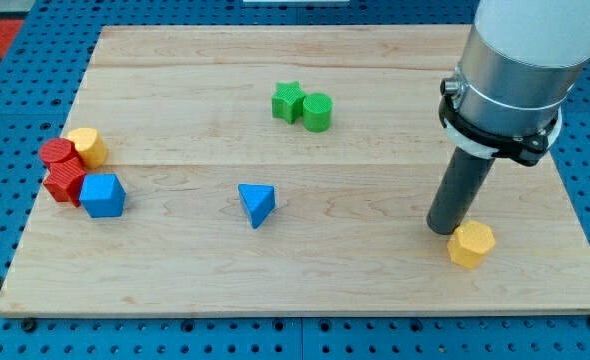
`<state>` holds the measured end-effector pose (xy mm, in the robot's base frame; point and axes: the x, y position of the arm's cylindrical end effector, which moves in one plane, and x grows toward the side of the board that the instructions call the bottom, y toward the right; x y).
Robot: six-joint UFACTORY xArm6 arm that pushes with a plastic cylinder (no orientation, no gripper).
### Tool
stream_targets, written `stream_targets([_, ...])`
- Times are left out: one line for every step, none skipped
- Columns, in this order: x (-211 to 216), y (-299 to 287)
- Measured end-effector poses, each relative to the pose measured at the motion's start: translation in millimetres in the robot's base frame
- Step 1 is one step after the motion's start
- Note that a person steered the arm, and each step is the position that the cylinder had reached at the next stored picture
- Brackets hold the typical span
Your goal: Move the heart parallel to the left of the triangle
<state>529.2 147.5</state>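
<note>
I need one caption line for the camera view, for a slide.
My tip rests beside a yellow block at the view's right, far from the blue triangle at the board's middle.

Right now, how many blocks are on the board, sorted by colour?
Red: 2, a red cylinder and a red block
Yellow: 2, a yellow block and a yellow hexagon beside my tip
Blue: 2, a blue cube and the blue triangle
Green: 2, a green star and a green cylinder
Total: 8
</note>
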Motion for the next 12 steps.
stream_targets([-5, 17])
stream_targets([-2, 17])
stream_targets([-43, -20])
stream_targets([-53, -63])
stream_targets([-63, -86])
stream_targets([-73, -119])
stream_targets([-83, -136])
stream_targets([-97, -144])
stream_targets([-108, -160])
stream_targets([-110, -197])
stream_targets([-107, -269])
stream_targets([-138, -289])
